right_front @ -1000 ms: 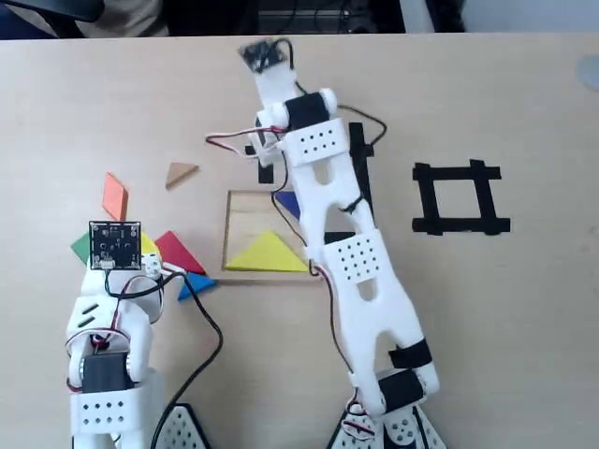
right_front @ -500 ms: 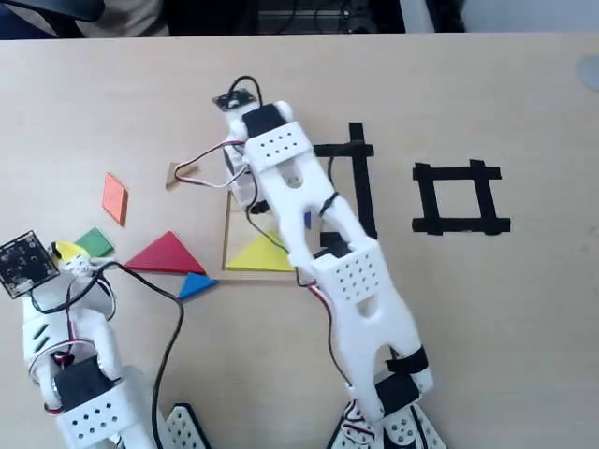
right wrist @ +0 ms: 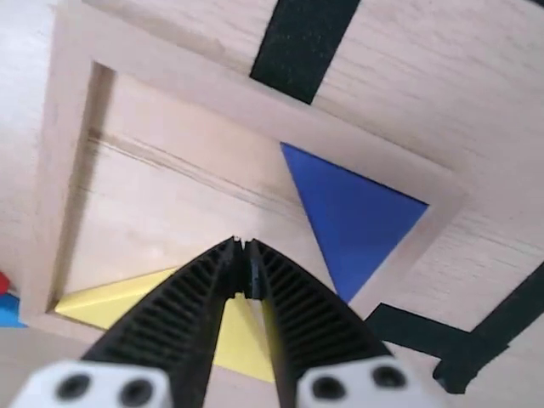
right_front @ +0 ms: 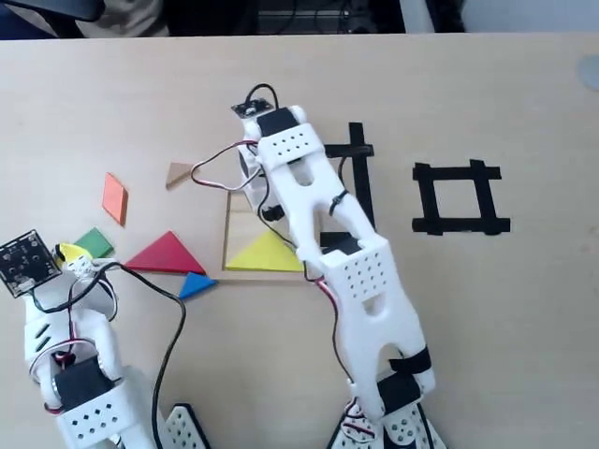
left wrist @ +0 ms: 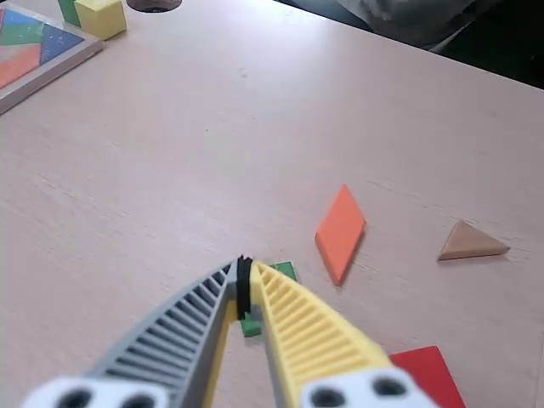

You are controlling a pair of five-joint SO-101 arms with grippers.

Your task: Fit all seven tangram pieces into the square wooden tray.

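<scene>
My right hand (right wrist: 242,251) is pinched shut and there is nothing in it. It hangs over the tray (right wrist: 246,93), above the bare wood in the middle.

Two pieces lie inside the tray. The big blue triangle (right wrist: 353,212) sits in the tray corner next to the black tape (right wrist: 302,34). The yellow triangle (right_front: 267,253) lies flat along the tray edge nearest to my arms.

My left hand (left wrist: 242,276) is well away from the tray, off to its left. It is shut tight too, and it holds nothing. Its tips are right over the green piece (left wrist: 285,270). I cannot tell if they touch it.

The other pieces lie on the surface (right_front: 487,327), all to the left of the tray. The red triangle (right_front: 167,254) is near the tray's left side, between the tray and the green piece. The little blue triangle (right_front: 195,283) is close to the tray's near left corner. The tan triangle (right_front: 181,173) lies just past the tray's far left corner. The orange piece (right_front: 114,198) is farther out to the left of the tray, beyond the tan triangle.
</scene>
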